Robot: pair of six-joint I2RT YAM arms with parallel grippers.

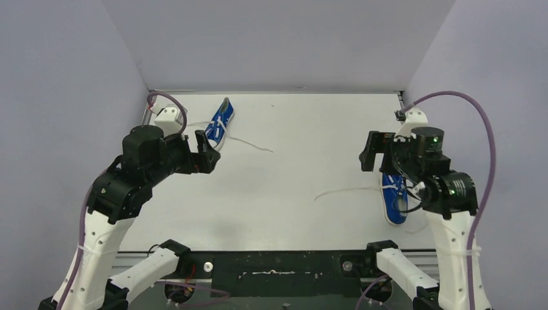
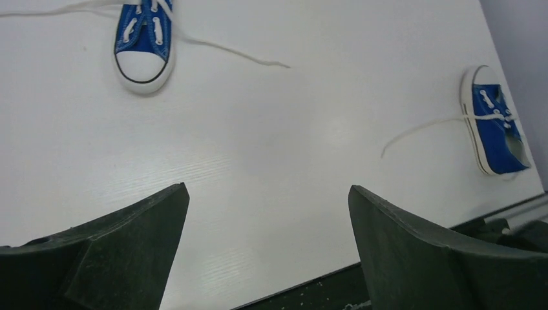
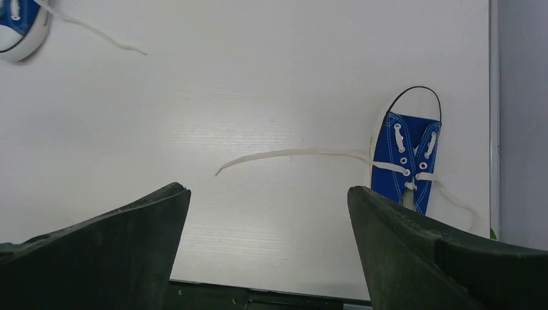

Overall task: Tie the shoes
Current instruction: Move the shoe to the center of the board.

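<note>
Top external view: two untied shoes and two empty hands over a white counter [image 1: 291, 194].
The left hand [image 1: 208, 152] and the right hand [image 1: 369, 152] are held spread wide with nothing between the fingers, each apparently poised by the shoe on its own side. The far-left shoe [image 1: 220, 126] and the near-right shoe [image 1: 393, 197] are laid well apart. Loose laces [image 1: 346, 192] are trailed across the counter, so no knot is judged started.

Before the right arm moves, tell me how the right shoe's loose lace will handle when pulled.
The lace lies thin, flat and wavy, so probably limp and light. It is threaded through the right shoe, so a pull would likely drag it across the smooth table.
</note>
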